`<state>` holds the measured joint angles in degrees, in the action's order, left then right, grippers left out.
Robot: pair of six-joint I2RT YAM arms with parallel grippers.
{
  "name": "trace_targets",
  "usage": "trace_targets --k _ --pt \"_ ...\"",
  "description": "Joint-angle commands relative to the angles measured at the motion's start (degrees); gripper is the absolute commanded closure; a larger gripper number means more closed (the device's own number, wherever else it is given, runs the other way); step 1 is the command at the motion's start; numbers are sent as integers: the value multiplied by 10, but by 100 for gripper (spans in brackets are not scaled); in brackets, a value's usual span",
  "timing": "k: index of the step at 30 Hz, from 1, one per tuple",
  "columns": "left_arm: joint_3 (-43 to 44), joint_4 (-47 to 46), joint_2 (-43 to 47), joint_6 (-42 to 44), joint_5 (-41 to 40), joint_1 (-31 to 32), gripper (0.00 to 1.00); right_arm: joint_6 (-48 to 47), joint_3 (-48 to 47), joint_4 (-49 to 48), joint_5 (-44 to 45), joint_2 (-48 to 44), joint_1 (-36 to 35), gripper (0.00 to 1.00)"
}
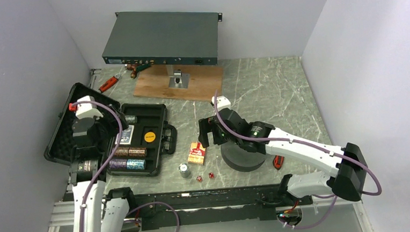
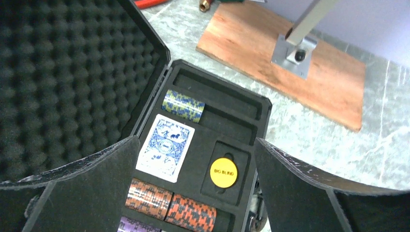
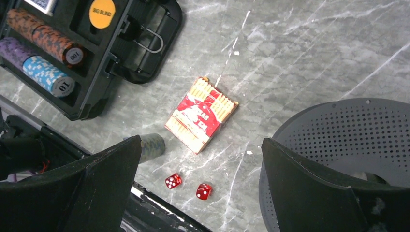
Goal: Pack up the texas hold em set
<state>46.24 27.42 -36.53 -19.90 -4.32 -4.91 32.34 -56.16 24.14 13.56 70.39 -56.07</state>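
– Black briefcase (image 1: 148,115), where is it?
– Left on the marble surface (image 1: 266,91), lying open, its foam-lined lid (image 2: 63,82) laid back to the left.
– Any writing inside?
– A yellow disc (image 2: 223,172) reads "BIG BLIND". Left of it lies a blue-backed card deck (image 2: 165,147). In the near slots, an orange chip stack (image 3: 46,36) ends in a chip marked "100", and a light blue stack (image 3: 46,75) in one marked "10".
– What is outside the case?
– A red card box (image 3: 201,114), flat on the surface just right of the handle. Its white lettering is too tilted to read for sure. Nearer are a grey chip stack (image 1: 184,170) and, to its right, two red dice (image 3: 173,181), close together.
– The end effectors?
– The left end effector (image 2: 197,145) hangs over the tray, fingers spread wide, holding nothing. The right end effector (image 3: 201,140) is above the card box, also wide apart and empty. A dark grey perforated ring (image 3: 348,140) sits to its right.
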Motion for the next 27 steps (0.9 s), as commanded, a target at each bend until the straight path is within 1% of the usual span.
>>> trace_targets --k 1,6,10,12,19,27 --pt "-32 -35 25 55 48 3 7 41 9 12 35 14 0 1" --pt "-14 -16 23 57 50 4 9 128 5 33 79 48 0 0" --pt "-17 -12 46 61 45 8 9 174 1 26 94 81 -1 0" --pt "-17 -10 52 60 24 13 9 191 -15 34 99 110 0 0" --pt "-9 -3 51 61 18 33 9 203 -121 79 74 221 -1 0" --pt "-9 2 57 61 9 46 9 201 -155 75 37 285 -1 0"
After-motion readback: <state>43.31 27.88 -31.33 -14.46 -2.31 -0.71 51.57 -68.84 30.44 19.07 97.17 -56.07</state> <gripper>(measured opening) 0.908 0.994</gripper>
